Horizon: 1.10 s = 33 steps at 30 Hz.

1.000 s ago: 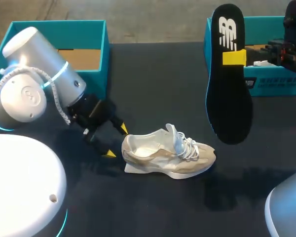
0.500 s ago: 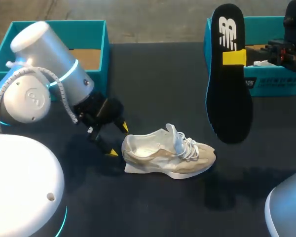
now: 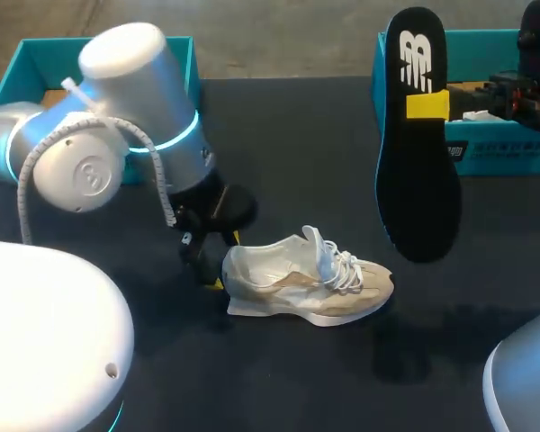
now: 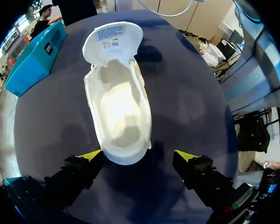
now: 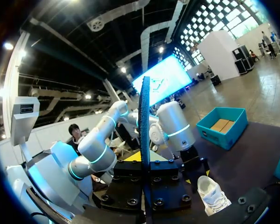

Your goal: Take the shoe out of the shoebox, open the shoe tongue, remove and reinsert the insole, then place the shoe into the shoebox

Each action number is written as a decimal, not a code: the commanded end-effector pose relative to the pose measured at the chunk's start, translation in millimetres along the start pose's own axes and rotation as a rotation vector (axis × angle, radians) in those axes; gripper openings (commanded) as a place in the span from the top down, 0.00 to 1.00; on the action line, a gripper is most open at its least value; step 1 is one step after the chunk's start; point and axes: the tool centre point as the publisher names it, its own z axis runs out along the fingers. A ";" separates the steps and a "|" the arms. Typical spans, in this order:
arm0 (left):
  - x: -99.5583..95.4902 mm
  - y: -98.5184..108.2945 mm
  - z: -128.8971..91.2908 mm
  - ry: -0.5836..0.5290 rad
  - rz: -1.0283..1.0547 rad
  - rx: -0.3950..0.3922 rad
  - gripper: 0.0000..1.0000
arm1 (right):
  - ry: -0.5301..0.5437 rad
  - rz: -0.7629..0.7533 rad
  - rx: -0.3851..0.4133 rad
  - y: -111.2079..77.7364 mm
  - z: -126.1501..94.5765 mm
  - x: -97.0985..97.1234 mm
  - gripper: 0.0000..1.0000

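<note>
**Step in hand, as judged: steadying the shoe for the insole's return.** The shoe (image 3: 306, 288) lies on the table (image 3: 288, 135) just toward 6 o'clock of centre, with its toe to 3 o'clock and its heel to 9 o'clock. The tongue (image 4: 113, 41) is folded forward, so the inside is open.

The left hand (image 3: 223, 263) sits at the heel with its fingers spread wide and grips nothing. In the left wrist view the heel lies between the fingers, nearer one of them.

The right hand (image 3: 429, 105) is clamped on the black insole (image 3: 418, 162) and holds it upright in the air toward 2 o'clock, broad end down, in front of a box (image 3: 499, 40). A second box (image 3: 36, 49) stands at 10 o'clock.

To do the step well:
- **Left hand:** centre it on the heel first, then close it low on the stiff back of the heel, not on the soft collar, so the opening keeps its shape.
- **Right hand:** bring the insole over and tilt its broad end toward 3 o'clock. Feed it in under the tongue, then lay the narrow end down last.
- **Risk:** a loosely held shoe would probably slide toward 3 o'clock as the insole pushes in.
</note>
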 end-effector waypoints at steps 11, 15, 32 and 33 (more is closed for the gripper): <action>-1.5 -6.3 -2.7 0.005 -0.001 -0.148 0.00 | 0.000 0.002 0.003 0.6 1.8 -1.6 1.00; 0.0 -9.7 -12.8 -0.020 0.003 -0.139 0.00 | 0.000 0.002 0.003 0.6 1.8 -1.6 1.00; -46.3 -60.9 -16.3 -0.062 0.053 -0.114 0.00 | 0.000 0.002 0.003 0.6 1.8 -1.6 1.00; -47.6 -62.1 -14.4 -0.061 0.052 -0.114 0.00 | 0.000 0.002 0.003 0.6 1.8 -1.6 1.00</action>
